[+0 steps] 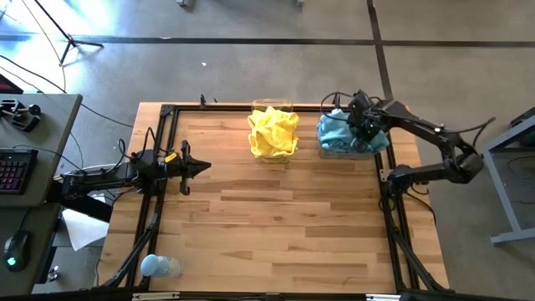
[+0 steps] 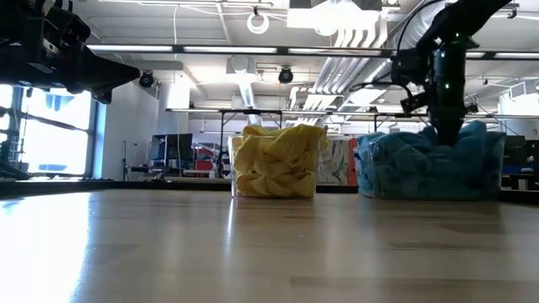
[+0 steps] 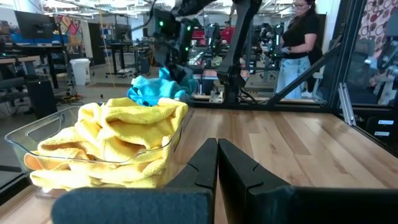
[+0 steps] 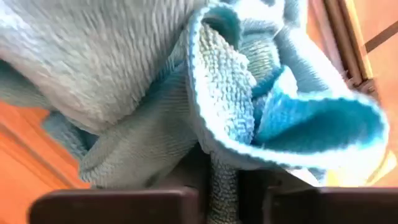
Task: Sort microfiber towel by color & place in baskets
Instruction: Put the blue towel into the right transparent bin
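1. Landmark: the yellow-towel basket (image 1: 272, 155), clear plastic, at the table's (image 1: 276, 234) far edge, about midway across.
2. Left gripper (image 1: 203, 167): to the left of that basket, nearer the front, hanging above the wood. Fingers pressed together, nothing between them.
3. Pale blue bottle (image 1: 159, 266): far left and front of the landmark, lying at the table's front corner.
4. Yellow towels (image 1: 274, 131): bunched inside the landmark basket, heaped above its rim.
5. Second basket (image 1: 352, 149): just right of the landmark, a gap between them. Teal towels (image 1: 338, 132) fill it and spill over the sides.
6. Right gripper (image 1: 364, 125): directly over the teal heap, reaching down into it. Fingers parted only slightly, a fold of teal cloth lying between them; cannot tell whether it is pinched or free.
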`<move>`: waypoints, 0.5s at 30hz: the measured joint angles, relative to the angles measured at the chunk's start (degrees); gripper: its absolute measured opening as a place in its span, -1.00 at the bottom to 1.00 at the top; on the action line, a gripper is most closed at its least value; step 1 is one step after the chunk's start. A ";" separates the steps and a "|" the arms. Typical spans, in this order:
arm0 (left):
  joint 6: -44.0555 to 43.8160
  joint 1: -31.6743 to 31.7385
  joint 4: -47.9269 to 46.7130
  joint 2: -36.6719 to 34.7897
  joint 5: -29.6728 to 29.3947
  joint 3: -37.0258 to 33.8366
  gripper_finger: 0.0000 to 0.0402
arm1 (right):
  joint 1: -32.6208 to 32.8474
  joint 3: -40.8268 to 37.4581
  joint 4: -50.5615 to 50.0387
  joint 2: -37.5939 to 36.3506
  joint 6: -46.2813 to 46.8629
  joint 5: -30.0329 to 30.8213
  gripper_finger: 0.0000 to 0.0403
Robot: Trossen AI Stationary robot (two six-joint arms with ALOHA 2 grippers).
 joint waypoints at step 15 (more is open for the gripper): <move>-0.02 0.00 -0.01 0.00 0.00 0.00 -1.00 | 0.00 17.24 -11.51 -1.31 9.14 -1.02 0.02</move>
